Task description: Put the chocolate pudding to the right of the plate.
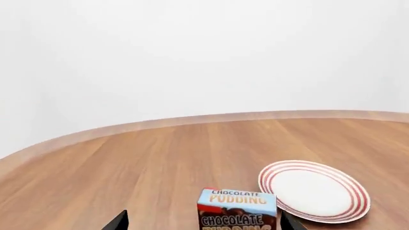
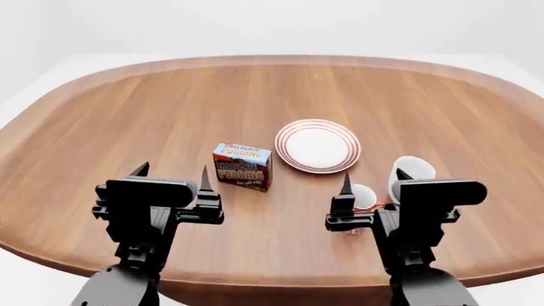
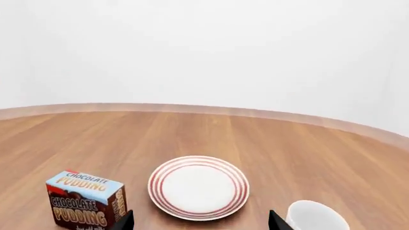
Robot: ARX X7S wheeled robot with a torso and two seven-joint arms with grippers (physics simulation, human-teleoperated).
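Observation:
The chocolate pudding point(image 2: 243, 166) is a small brown carton with a light-blue top, standing upright on the wooden table just left of the plate point(image 2: 317, 145), a white plate with red rings. It also shows in the left wrist view point(image 1: 237, 211) and in the right wrist view point(image 3: 85, 200); the plate shows there too point(image 1: 314, 190) point(image 3: 198, 186). My left gripper point(image 2: 172, 173) is open and empty, near and left of the carton. My right gripper point(image 2: 374, 178) is open and empty, on the near side of the plate.
A plain white mug point(image 2: 409, 173) stands right of the plate's near side, partly behind my right gripper; it also shows in the right wrist view point(image 3: 315, 216). A red patterned mug point(image 2: 364, 197) sits beside it, mostly hidden. The table point(image 2: 127, 115) is a wide wooden oval.

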